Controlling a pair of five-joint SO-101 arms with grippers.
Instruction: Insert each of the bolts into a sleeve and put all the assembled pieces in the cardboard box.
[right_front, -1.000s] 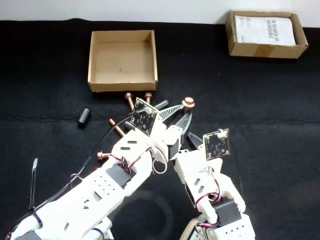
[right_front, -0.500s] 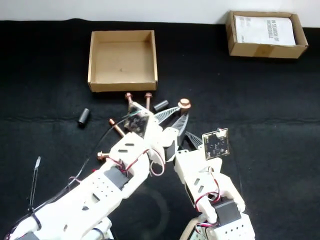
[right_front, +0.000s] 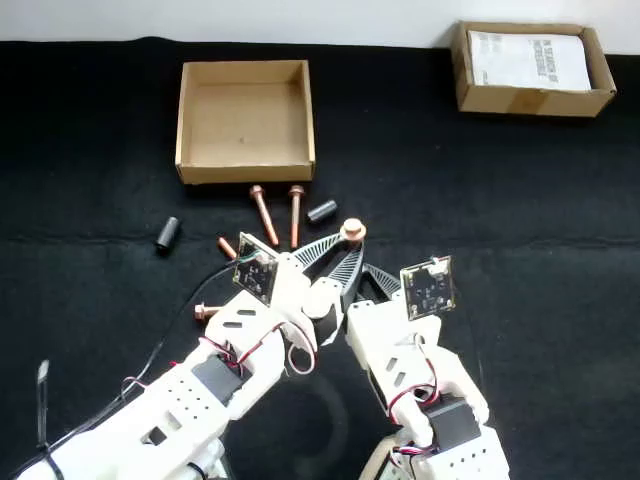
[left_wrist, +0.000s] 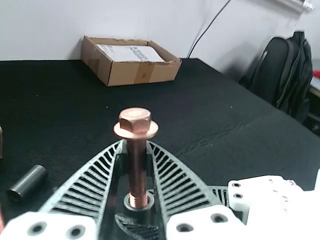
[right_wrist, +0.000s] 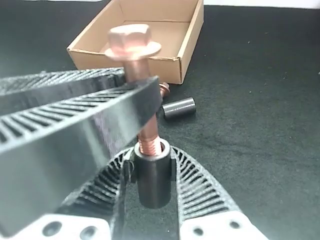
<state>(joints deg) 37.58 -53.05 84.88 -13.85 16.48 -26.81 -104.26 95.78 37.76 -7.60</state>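
Since a second ago my left gripper (right_front: 344, 240) has drawn back toward my right one, so the bolt (right_front: 351, 231) came nearer to me, and two loose bolts (right_front: 264, 213) beyond it are now uncovered. From above, my left gripper is clamped on this bolt, with my right gripper (right_front: 362, 272) just beside it. On the left wrist, the bolt stands upright between my fingers (left_wrist: 170, 175) and its tip enters the sleeve (left_wrist: 136, 202). A loose sleeve (left_wrist: 27, 182) lies near. On the right wrist, my right gripper clasps the sleeve, and the cardboard box (right_wrist: 187, 47) sits beyond it.
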